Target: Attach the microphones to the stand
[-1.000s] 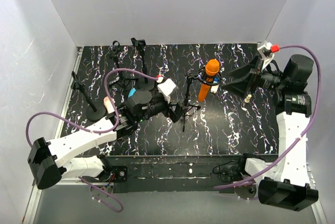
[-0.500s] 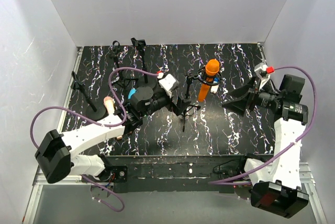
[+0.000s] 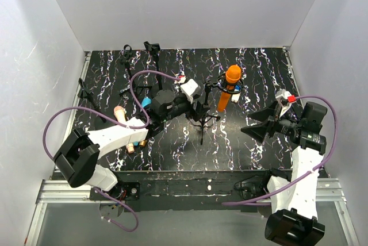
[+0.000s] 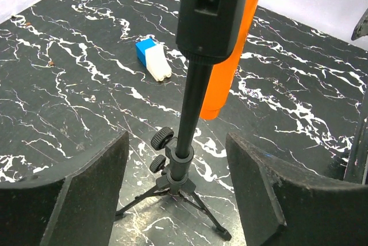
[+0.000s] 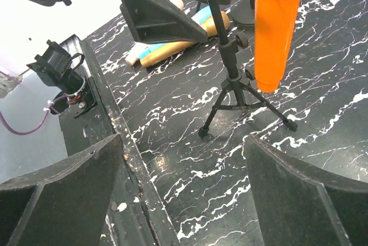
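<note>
The upright stand pole point(image 4: 191, 102) is straddled, ungripped, by the parted left jaws, the orange microphone point(image 4: 227, 85) upright just beyond; the right jaws are spread empty, farther off.

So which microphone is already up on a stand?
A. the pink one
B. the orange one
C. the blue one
B: the orange microphone hangs upright in a clip, its bottom end off the table.

Lab enclosure — white walls point(image 3: 190, 4), marbled table point(image 3: 253, 79)
</note>
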`<action>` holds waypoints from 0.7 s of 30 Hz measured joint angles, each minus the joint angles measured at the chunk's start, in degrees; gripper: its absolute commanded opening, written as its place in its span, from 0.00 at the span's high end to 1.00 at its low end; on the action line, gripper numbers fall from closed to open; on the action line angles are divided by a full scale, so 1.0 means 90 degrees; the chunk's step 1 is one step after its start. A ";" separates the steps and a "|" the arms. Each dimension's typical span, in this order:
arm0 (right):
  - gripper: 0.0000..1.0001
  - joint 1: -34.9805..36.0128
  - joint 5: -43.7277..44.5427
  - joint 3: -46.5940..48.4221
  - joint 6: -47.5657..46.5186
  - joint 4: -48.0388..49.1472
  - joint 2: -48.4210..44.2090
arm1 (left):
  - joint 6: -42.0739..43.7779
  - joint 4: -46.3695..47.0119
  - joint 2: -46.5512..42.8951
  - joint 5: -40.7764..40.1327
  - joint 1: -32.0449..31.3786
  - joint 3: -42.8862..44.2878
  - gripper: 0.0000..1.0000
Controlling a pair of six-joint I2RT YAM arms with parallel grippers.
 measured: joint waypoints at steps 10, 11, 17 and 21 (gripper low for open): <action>0.06 -0.0005 -0.0024 -0.0002 -0.0189 0.0100 -0.0153 | 0.0036 0.0202 0.0330 0.0160 0.0027 0.0233 0.50; 0.06 -0.0005 -0.0027 -0.0002 -0.0209 0.0100 -0.0170 | 0.0044 0.0238 0.0362 0.0160 0.0032 0.0262 0.51; 0.06 -0.0005 -0.0024 -0.0002 -0.0236 0.0100 -0.0228 | 0.0022 0.0381 0.0590 0.0158 0.0036 0.0527 0.64; 0.06 -0.0005 -0.0024 -0.0002 -0.0255 0.0097 -0.0245 | 0.0002 0.0430 0.0648 0.0172 0.0036 0.0607 0.79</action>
